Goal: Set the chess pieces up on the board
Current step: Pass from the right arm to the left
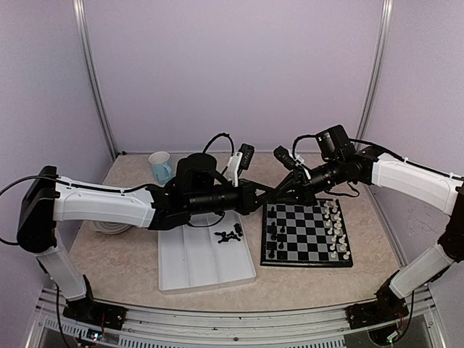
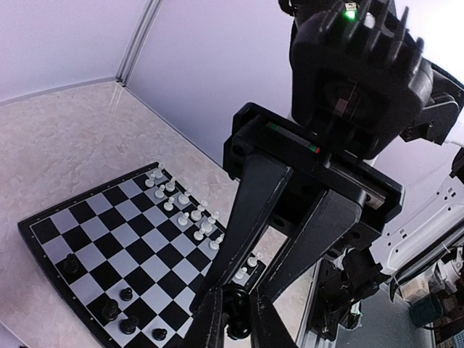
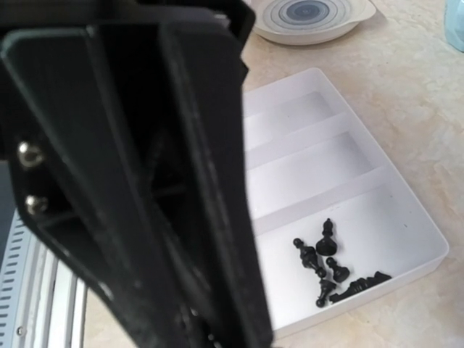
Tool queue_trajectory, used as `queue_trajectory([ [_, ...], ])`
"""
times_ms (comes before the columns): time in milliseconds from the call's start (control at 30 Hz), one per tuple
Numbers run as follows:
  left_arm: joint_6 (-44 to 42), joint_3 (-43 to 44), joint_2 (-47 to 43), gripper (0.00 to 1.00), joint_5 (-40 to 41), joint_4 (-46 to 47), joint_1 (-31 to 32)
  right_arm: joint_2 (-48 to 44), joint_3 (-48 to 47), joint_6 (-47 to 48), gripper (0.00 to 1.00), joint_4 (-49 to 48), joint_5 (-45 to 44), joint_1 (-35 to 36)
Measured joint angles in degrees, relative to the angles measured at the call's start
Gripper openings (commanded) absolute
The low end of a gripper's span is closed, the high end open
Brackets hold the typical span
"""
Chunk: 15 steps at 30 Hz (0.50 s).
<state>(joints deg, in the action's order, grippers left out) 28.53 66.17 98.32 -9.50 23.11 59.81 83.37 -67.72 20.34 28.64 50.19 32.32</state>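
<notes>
**Fig.** L gripper's (image 2: 235, 332) own tips, at 6 o'clock of the L wrist view, are pinched nearly shut on one tiny black plastic chess piece (image 2: 235, 313). R gripper (image 2: 235, 293) reaches down from 12 o'clock, jaws equally narrow on the same piece's top. Apparently a hand-over, w/ both holding. Piece's long axis: too small to tell. In the top view the tips meet over the 11 o'clock corner of the small black-and-grey checkered board (image 1: 304, 232). Black men (image 1: 272, 230) stand along its 9 o'clock edge, so the L arm is prob. nearer the target squares. Spare black pieces (image 1: 228, 234) lie in the white compartment tray (image 1: 196, 272), 9 o'clock of the board. Surface: beige marbled tabletop (image 1: 123, 268); lilac walls (image 1: 232, 65) behind.
</notes>
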Motion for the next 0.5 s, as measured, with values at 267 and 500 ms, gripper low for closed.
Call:
queue_trajectory([
  [267, -0.1, 1.0, 0.4, 0.06, -0.3, -1.2, -0.4, 0.0, 0.0, 0.2, 0.29, 0.3, -0.5, -0.2],
  [500, -0.9, 13.2, 7.1, 0.03, -3.2, -10.0, -3.4, -3.1, 1.5, 6.6, 0.44, 1.5, -7.7, -2.0],
])
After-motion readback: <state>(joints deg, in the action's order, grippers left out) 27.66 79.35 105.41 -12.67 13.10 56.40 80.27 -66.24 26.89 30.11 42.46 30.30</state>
